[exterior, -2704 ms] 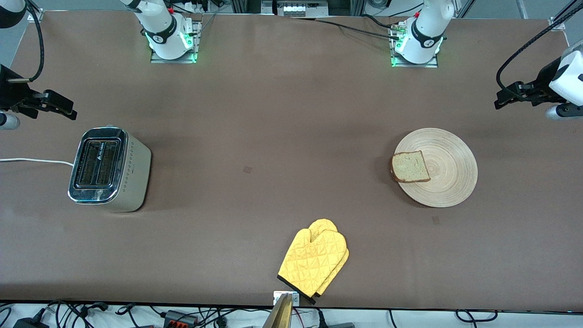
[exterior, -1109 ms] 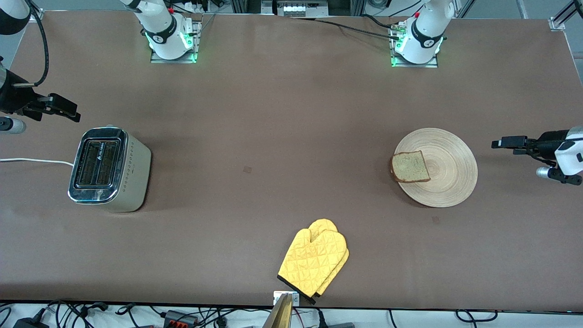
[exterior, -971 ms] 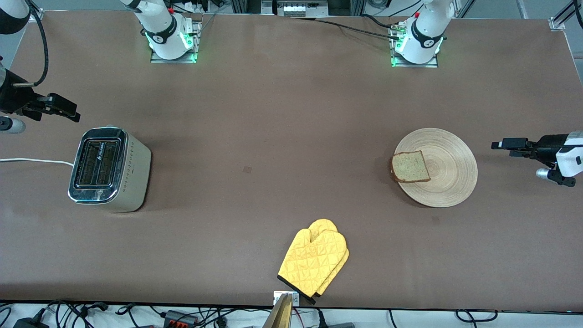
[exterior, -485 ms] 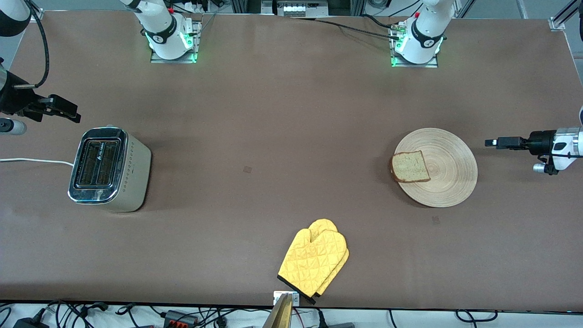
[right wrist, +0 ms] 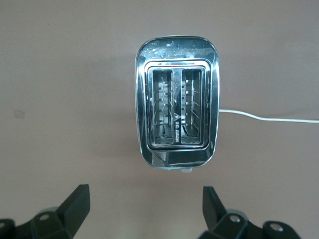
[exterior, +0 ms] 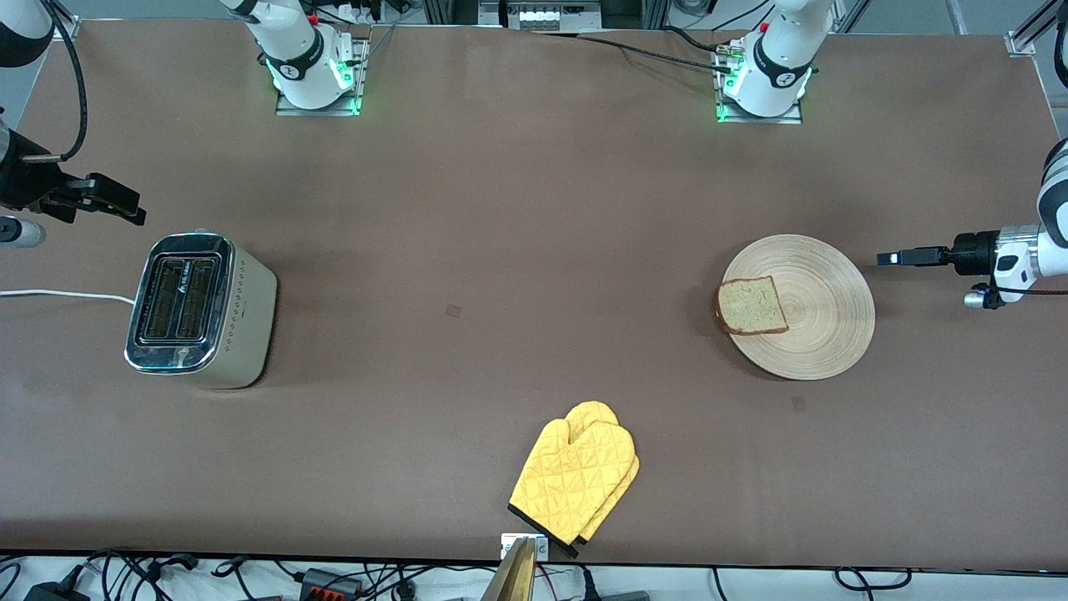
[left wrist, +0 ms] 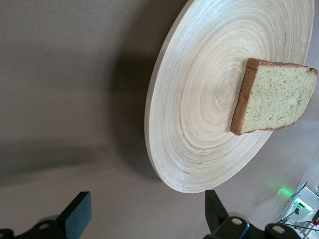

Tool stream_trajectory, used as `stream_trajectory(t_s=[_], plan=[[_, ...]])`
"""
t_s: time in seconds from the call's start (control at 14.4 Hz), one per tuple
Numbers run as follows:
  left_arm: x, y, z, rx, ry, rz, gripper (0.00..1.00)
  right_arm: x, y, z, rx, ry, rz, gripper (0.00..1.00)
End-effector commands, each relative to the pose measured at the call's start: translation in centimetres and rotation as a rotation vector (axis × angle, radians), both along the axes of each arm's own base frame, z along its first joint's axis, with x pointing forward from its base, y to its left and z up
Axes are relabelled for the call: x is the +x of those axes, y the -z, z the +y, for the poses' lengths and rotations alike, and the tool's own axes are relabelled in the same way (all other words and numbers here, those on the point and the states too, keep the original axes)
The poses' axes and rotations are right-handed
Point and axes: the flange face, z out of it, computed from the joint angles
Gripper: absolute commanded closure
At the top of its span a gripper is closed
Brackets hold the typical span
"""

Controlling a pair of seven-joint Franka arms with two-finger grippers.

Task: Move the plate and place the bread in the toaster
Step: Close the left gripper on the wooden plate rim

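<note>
Tan bread (exterior: 752,305) on plate (exterior: 826,334), hands spread

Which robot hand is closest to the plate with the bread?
The left gripper, low beside the round light-wood plate, fingers open. The right gripper hangs by the cream-and-chrome toaster.

Even, soft overhead light; the toaster (exterior: 200,310) and plate (exterior: 822,338) cast faint shadows, chrome glints mildly, all views sharp.

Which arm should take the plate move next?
Left. The left gripper is open beside the plate, whose rim fills its wrist view. The right gripper waits open near the toaster.
</note>
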Motion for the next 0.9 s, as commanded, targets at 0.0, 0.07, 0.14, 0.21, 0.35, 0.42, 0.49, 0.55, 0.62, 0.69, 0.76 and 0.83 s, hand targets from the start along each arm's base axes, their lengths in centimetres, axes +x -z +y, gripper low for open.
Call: stream_trajectory(t_s=[0.0, 0.07, 0.14, 0.21, 0.35, 0.42, 0.49, 0.55, 0.62, 0.69, 0.76, 0.83], plan=[[0.1, 0.5, -1.1, -0.012, -0.042, -0.016, 0.0, 0.2, -0.5, -0.1, 0.012, 0.004, -0.003, 0.0], [0.1, 1.4, -1.3, -0.025, -0.045, -0.011, 0.0, 0.2, -0.5, -0.1, 0.012, 0.004, -0.003, 0.0], [0.1, 2.2, -1.3, -0.03, -0.055, -0.013, 0.0, 0.2, -0.5, -0.1, 0.012, 0.004, -0.003, 0.0], [0.1, 2.7, -1.4, -0.037, -0.06, -0.013, 0.0, 0.2, -0.5, -0.1, 0.012, 0.004, -0.003, 0.0], [0.8, 3.0, -2.2, -0.04, -0.069, -0.031, 0.0, 0.2, -0.5, -0.2, 0.014, 0.006, -0.003, 0.0], [0.9, 3.2, -2.1, -0.031, -0.073, -0.037, 0.0, 0.2, -0.5, -0.2, 0.014, 0.006, -0.003, 0.0], [0.9, 3.9, -2.3, -0.036, -0.076, -0.032, 0.0, 0.2, -0.5, -0.2, 0.014, 0.006, -0.003, 0.0], [1.2, 4.3, -2.8, -0.043, -0.07, -0.031, 0.0, 0.2, -0.5, -0.2, 0.014, 0.006, -0.003, 0.0], [1.5, 4.4, -3.0, -0.045, -0.068, -0.035, 0.01, 0.2, -0.5, -0.2, 0.014, 0.006, -0.003, 0.0], [1.6, 4.3, -3.1, -0.042, -0.069, -0.041, 0.09, 0.2, -0.5, -0.2, 0.014, 0.006, -0.005, 0.0], [1.7, 4.3, -3.2, -0.042, -0.067, -0.043, 0.13, 0.2, -0.5, -0.2, 0.014, 0.006, -0.005, 0.0], [1.8, 4.4, -3.3, -0.04, -0.068, -0.046, 0.16, 0.2, -0.5, -0.1, 0.014, 0.004, -0.005, 0.0]])
